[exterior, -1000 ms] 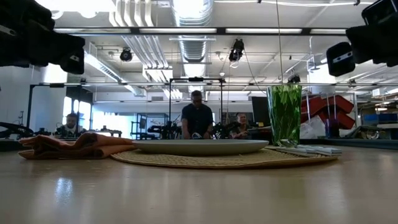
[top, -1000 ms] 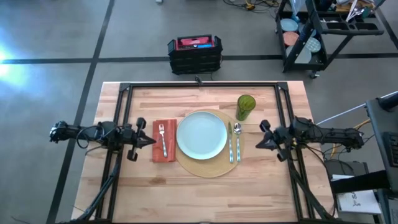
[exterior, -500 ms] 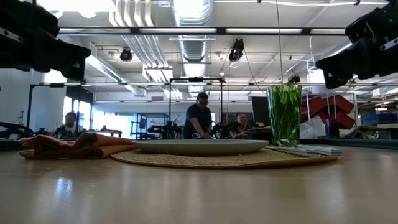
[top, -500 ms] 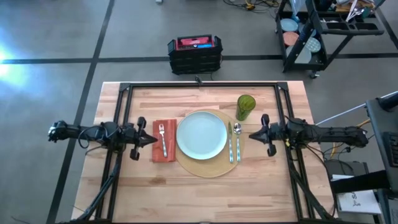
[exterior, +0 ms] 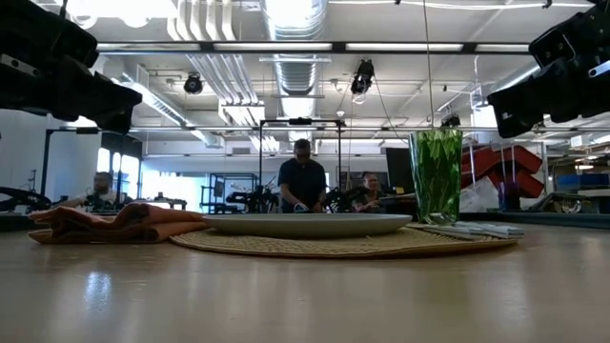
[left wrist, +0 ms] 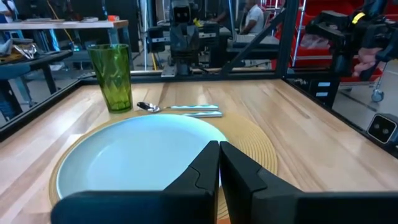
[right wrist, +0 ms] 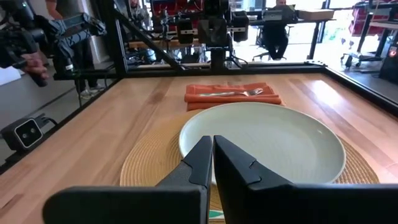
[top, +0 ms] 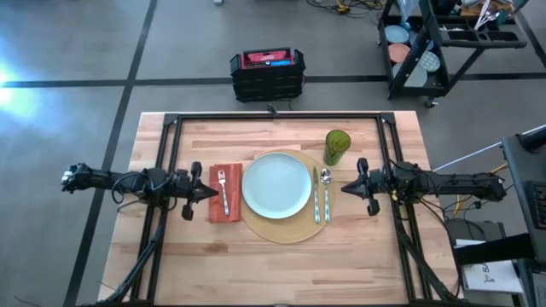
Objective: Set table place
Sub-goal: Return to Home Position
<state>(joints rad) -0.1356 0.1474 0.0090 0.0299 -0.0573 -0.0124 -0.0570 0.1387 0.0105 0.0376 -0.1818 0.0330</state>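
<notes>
A pale blue-white plate (top: 276,184) sits on a round tan placemat (top: 290,228) at the middle of the light-wood table (top: 281,273). On the placemat's left lies an orange napkin (top: 225,203) with a fork (top: 223,189) on it. A knife (top: 316,196) and a spoon (top: 326,191) rest on the placemat's right rim, and a green cup (top: 337,146) stands behind them. My left gripper (top: 213,192) hovers shut above the napkin's left edge. My right gripper (top: 345,185) hovers shut just right of the spoon.
Black frame bars (top: 273,118) run along the table's far side and down both sides under the arms. On the floor beyond the far edge stands a black and red case (top: 267,72). A black wheeled cart (top: 452,43) stands at the far right. People work at benches in the room behind.
My right gripper has moved toward the table's left and a little toward its far edge, nearing the spoon and knife, and has rolled about its own axis. My left gripper has drifted slightly toward the table's right. Plate, cutlery, napkin and cup have stayed put.
</notes>
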